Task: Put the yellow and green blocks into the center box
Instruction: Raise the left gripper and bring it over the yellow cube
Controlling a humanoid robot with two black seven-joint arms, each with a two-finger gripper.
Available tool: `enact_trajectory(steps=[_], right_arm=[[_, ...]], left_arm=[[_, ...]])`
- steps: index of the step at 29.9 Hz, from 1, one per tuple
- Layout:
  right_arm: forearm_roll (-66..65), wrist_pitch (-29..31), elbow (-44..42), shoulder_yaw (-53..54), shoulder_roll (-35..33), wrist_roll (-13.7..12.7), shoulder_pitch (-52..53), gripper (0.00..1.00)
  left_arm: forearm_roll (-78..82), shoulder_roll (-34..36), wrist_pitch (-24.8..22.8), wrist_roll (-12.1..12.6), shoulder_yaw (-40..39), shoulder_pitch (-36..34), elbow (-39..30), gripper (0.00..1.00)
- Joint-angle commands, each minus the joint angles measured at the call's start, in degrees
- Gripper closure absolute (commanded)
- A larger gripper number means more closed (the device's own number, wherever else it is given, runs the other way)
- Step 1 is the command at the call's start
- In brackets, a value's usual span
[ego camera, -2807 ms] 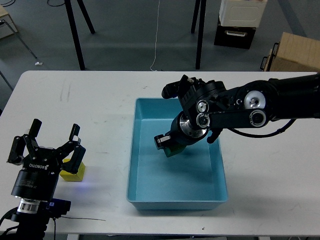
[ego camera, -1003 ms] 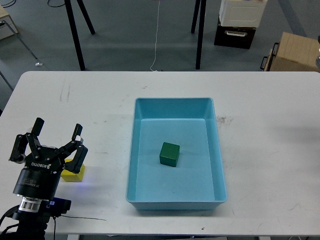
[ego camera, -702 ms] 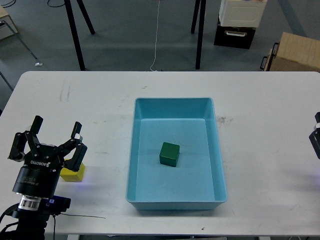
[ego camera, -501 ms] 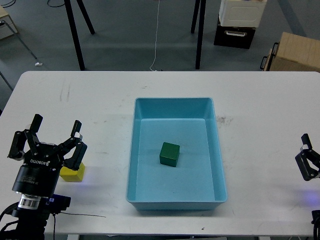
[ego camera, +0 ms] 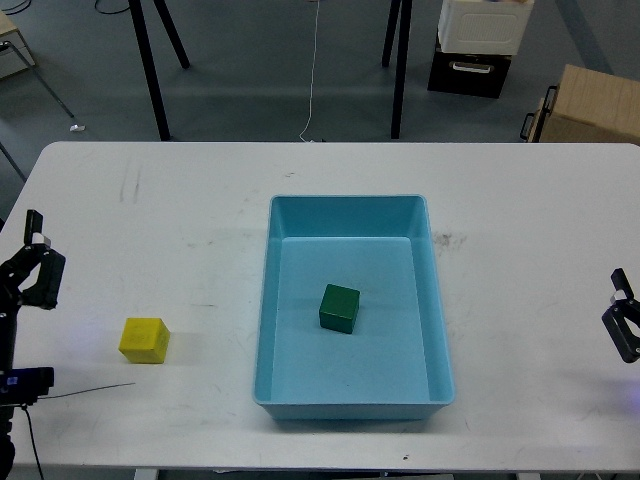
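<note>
One cube, the green block [ego camera: 339,307], is sitting mid-tray in the center box [ego camera: 347,402], while the yellow block [ego camera: 144,339] is waiting at nine o'clock outside it, untouched, both grippers' jaws unreadable at the edges.

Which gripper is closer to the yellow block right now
Left. The left gripper sits just up-left of the yellow block, at the table's left edge; the right gripper is far across, beyond the tray.

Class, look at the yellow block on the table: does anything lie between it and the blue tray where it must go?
Nothing visible does. The yellow block sits on bare white table left of the light-blue tray, with only the tray's near wall to clear. The green block already lies inside.
</note>
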Motion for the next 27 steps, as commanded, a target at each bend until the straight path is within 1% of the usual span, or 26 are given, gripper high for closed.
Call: enact_trajectory(steps=[1,3,5,8,12,14,15,18,20,22,25,27], right_arm=[[0.1,0.0,-0.1,0.6,-0.1,0.0,0.0,0.02],[0.1,0.0,-0.1,0.1,0.0,0.0,0.2,0.02],[0.1,-0.2,-0.1,-0.1,0.1,0.0,0.3,0.02],[0.2,-0.3,0.2,0.5,0.4,0.0,0.3,0.02],[0.2,-0.2,0.3,0.7,0.3,-0.1,0.3,0.02],[0.2,-0.1,0.3,0.6,0.2,-0.1,0.3,0.02],[0.2,-0.1,0.3,0.6,0.2,-0.2,0.3,0.02],[0.2,0.0,0.3,0.5,0.1,-0.3,0.2,0.02],[0.2,0.1,0.2,0.5,0.1,-0.4,0.2,0.02],[0.2,0.2,0.1,0.3,0.1,-0.5,0.1,0.02],[0.2,0.2,0.1,-0.1,0.2,-0.5,0.1,0.02],[0.2,0.2,0.1,-0.3,0.3,-0.5,0.1,0.02]], left_arm=[[-0.1,9.1,0.0,4.7,-3.8,-9.5,8.8,0.00],[0.2,11.7,0.0,5.2,-3.8,-13.6,11.1,0.00],[0.8,16.9,0.0,5.4,-3.0,-14.3,11.5,0.00],[3.8,26.7,0.0,5.4,3.2,-15.0,11.1,0.00],[11.7,36.6,0.0,5.5,10.4,-22.8,11.0,0.00],[15.8,40.0,0.0,5.7,14.4,-26.7,10.6,0.00],[18.3,41.7,0.0,6.0,17.9,-30.0,10.3,0.00],[24.2,46.3,0.0,6.5,31.9,-41.4,10.3,0.00],[25.7,49.4,0.0,6.7,40.5,-48.8,10.7,0.00],[26.2,51.7,0.0,7.5,49.4,-56.3,11.0,0.00],[28.7,52.3,0.0,9.2,63.3,-68.4,11.5,0.00],[32.1,52.0,0.0,9.5,73.5,-76.6,11.5,0.00]])
